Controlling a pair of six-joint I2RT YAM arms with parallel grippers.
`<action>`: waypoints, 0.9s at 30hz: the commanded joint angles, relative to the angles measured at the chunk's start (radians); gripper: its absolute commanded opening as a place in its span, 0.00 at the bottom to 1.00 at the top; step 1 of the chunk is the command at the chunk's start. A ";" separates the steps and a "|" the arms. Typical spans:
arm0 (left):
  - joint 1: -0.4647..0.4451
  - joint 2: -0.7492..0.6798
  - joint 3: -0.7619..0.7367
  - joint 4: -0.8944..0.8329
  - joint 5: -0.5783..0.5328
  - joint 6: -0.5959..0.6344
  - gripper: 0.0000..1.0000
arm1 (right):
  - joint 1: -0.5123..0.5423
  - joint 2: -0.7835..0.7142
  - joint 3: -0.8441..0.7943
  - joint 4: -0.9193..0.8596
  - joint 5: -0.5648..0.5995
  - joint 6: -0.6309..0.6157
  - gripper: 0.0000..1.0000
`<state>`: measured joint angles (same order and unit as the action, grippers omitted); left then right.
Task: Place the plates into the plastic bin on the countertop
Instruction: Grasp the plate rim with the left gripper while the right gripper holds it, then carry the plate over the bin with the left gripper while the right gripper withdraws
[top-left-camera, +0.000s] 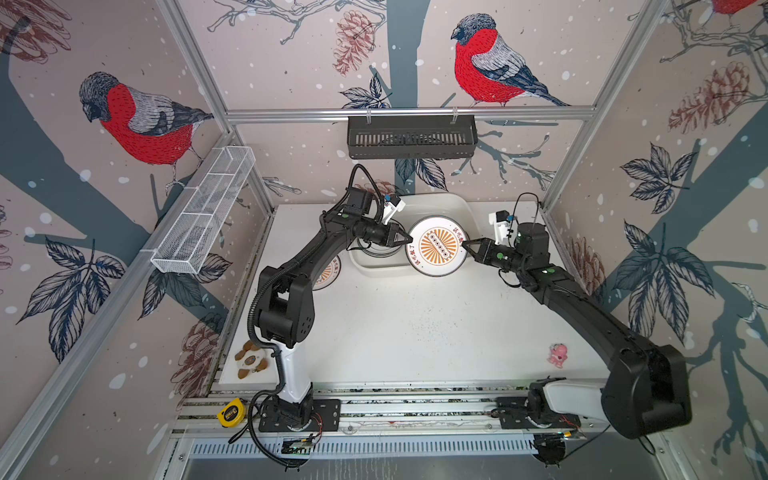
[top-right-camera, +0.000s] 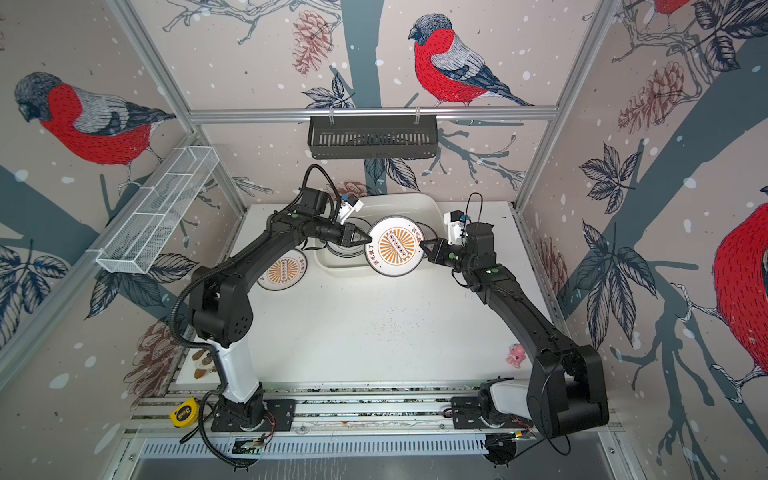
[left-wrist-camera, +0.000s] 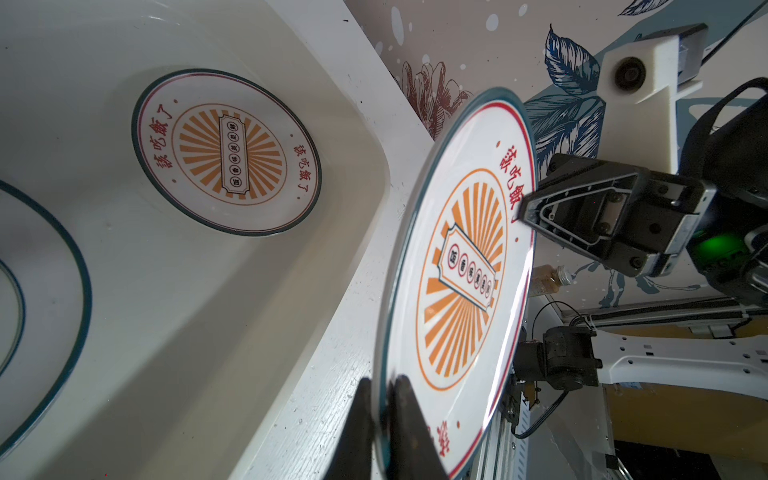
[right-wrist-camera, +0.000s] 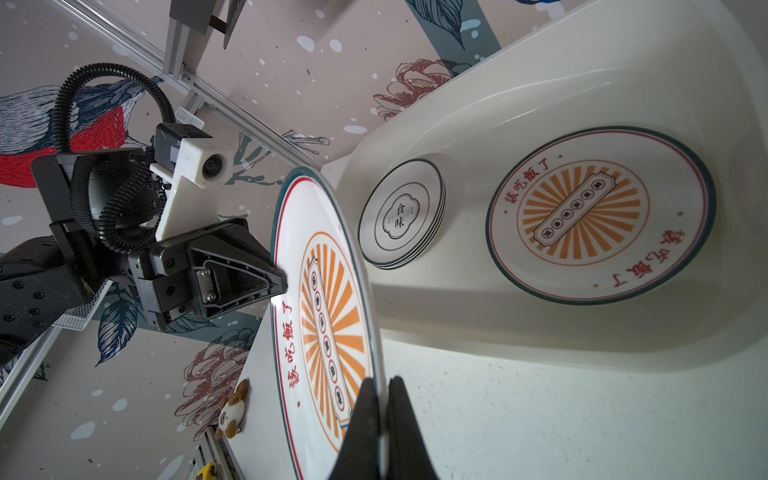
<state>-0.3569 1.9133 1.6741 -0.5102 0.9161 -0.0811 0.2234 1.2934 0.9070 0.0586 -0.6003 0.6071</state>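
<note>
Both arms are on one plate. The held plate (top-left-camera: 436, 246), with an orange sunburst centre and a dark rim, is tilted, facing up and toward the front. It hangs over the front rim of the bin (top-left-camera: 440, 203), partly above the bin's right half and partly above the countertop (top-left-camera: 415, 324).

Left gripper (top-left-camera: 409, 240): closed on the held plate's left rim. In the left wrist view we see its fingers (left-wrist-camera: 411, 424) pinching the edge, one on each face.

Right gripper (top-left-camera: 465, 244): closed on the opposite rim. In the right wrist view its fingers (right-wrist-camera: 361, 419) clamp the edge the same way.

Inside the bin:
- A second sunburst plate (right-wrist-camera: 600, 216) lies flat on the floor at the right end, below the held plate.
- A stack (right-wrist-camera: 401, 214) of plates sits at the left end, and the top one has a black quatrefoil emblem. We cannot tell how many are in it.
- The stack and the second sunburst plate are apart, not touching.

On the countertop, a third sunburst plate (top-right-camera: 282, 270) lies flat just left of the bin, partly hidden under the left arm. A pink toy (top-left-camera: 557, 354) sits near the right front edge, well apart from the bin.
</note>
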 joint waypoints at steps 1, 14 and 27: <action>-0.004 0.001 0.013 -0.005 0.007 0.024 0.06 | 0.004 -0.007 0.000 0.059 -0.004 0.013 0.02; -0.005 0.006 0.071 0.005 -0.046 0.014 0.00 | 0.002 -0.019 0.008 0.019 0.062 -0.007 0.47; -0.004 0.101 0.229 0.118 -0.203 -0.094 0.00 | -0.106 -0.166 -0.059 -0.060 0.119 -0.016 0.49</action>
<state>-0.3614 1.9972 1.8835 -0.4694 0.7582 -0.1276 0.1276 1.1572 0.8627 0.0288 -0.5014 0.6029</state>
